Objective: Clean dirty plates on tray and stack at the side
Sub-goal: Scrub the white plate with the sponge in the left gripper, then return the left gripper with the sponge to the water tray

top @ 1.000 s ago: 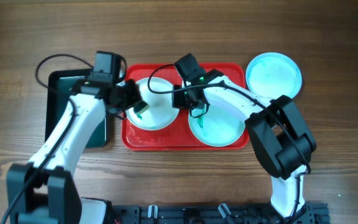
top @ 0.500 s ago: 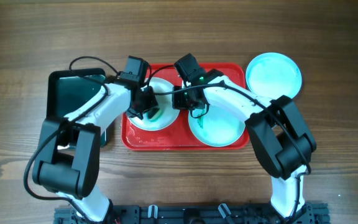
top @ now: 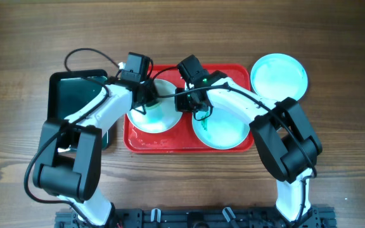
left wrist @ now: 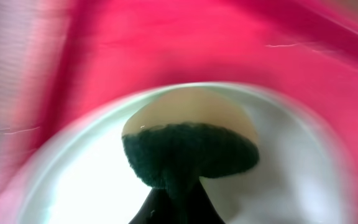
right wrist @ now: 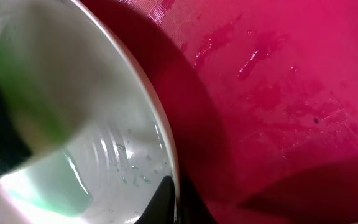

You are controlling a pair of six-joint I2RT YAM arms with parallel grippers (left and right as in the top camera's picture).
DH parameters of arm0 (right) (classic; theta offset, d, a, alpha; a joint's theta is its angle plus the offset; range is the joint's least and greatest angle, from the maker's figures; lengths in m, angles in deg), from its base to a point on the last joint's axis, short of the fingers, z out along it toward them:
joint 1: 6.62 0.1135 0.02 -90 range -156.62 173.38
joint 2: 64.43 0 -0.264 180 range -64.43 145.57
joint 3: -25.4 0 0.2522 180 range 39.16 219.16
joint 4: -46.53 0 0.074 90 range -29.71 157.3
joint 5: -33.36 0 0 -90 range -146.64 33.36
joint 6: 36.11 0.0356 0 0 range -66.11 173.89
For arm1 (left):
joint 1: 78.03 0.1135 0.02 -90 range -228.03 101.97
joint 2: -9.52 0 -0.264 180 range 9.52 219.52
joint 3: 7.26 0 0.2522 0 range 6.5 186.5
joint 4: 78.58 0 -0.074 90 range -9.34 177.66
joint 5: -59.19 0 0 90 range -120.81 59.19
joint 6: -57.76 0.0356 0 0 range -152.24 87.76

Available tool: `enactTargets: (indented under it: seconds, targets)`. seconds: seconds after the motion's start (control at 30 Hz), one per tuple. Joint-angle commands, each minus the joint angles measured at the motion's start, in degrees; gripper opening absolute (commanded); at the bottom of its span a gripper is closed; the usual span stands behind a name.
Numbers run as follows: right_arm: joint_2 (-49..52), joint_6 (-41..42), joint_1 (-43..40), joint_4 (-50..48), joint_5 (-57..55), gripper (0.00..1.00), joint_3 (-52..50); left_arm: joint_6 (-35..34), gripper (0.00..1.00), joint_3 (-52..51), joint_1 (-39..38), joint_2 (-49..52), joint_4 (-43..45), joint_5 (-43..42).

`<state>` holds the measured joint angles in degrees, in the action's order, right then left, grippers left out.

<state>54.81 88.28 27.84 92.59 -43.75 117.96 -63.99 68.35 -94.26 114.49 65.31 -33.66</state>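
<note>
The red tray [top: 182, 147] holds a white plate [top: 166, 117] on its left and a pale turquoise plate [top: 224, 130] on its right. A second turquoise plate [top: 279, 76] lies on the table beyond the tray's right end. My left gripper [top: 146, 100] is shut on a sponge [left wrist: 190, 146], dark green side up, and presses it onto the white plate [left wrist: 73, 186]. My right gripper [top: 187, 100] is shut on the white plate's right rim [right wrist: 166, 149], one finger inside and one outside. The right wrist view shows the gripper [right wrist: 174, 202], and the sponge [right wrist: 5, 124] is blurred at its left.
A black tray [top: 75, 95] lies to the left of the red tray, under my left arm. The red tray floor [right wrist: 291, 81] is wet in patches. My right arm reaches over the turquoise plate in the tray.
My left arm swung in from beside the black tray onto the white plate, and the sponge then slid toward the plate's upper left. The right arm has not moved.
</note>
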Motion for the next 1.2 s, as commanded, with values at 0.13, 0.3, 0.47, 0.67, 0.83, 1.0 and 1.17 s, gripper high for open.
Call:
enactTargets:
  seconds: [0.13,0.3,0.47,0.67,0.83,1.0,1.17]
  targets:
    - [2.5,-1.4,0.0,1.6,-4.9,0.04,-2.3,-1.9,0.04,-0.5,-1.2,6.2,4.1,-10.0]
    - [2.5,-1.4,0.0,2.1,-5.0,0.04,-2.3,-1.7,0.04,-0.5,1.3,7.2,-0.4,7.3]
    - [2.5,-1.4,0.0,2.3,-5.0,0.04,-2.3,-1.7,0.04,-0.5,4.5,6.0,-9.2,26.8]
    - [2.5,-1.4,0.0,2.3,-5.0,0.04,-2.3,-1.7,0.04,-0.4,4.5,-0.9,-13.9,28.9]
    - [1.2,-1.7,0.0,2.3,-4.9,0.04,-1.3,-1.8,0.04,-0.4,4.9,-16.8,-16.8,23.1]
    - [-6.3,-7.8,0.1,2.7,-5.9,0.04,0.1,-2.2,0.04,-0.4,12.2,-28.0,-18.4,18.2]
    - [-17.2,-13.2,0.9,3.5,-18.7,0.04,0.1,-3.1,0.04,-1.4,21.5,-27.6,-21.2,15.6]
